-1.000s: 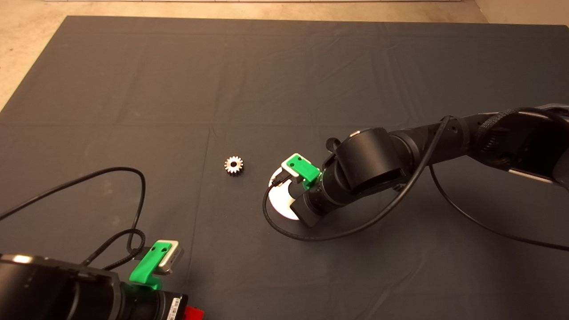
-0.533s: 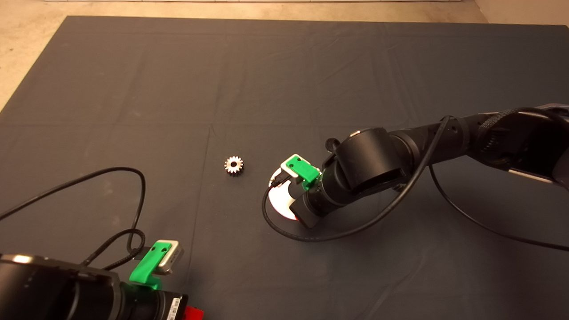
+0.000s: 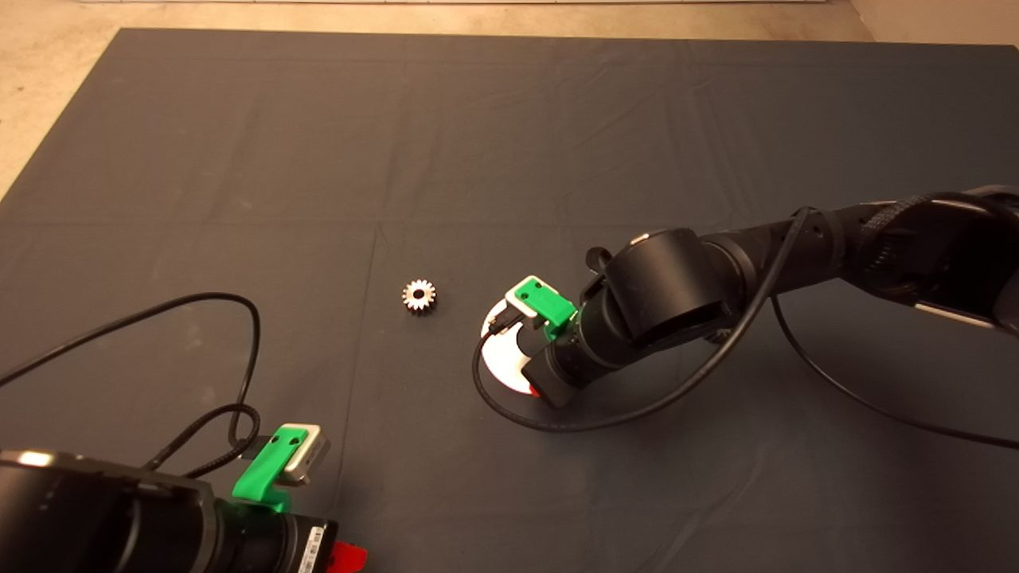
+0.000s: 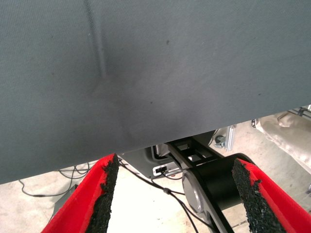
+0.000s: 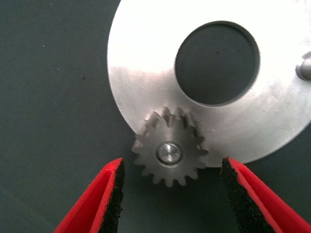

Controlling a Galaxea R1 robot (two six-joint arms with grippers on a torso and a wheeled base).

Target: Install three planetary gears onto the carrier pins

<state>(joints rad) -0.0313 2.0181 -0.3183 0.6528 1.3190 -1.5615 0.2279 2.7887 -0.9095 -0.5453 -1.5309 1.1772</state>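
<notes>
Head view: right claw (image 3: 532, 387) still over the disc.

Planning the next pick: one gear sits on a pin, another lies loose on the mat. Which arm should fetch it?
Probably right: the right gripper, jaws open, hovers at the disc near the loose gear; the left gripper waits farther away.

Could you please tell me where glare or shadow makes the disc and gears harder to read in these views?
Head view: the disc glares flat white, largely hidden under the right tool; the loose gear reads clearly. Right wrist view: soft sheen on the disc, yet the seated gear and pin stay crisp.
</notes>
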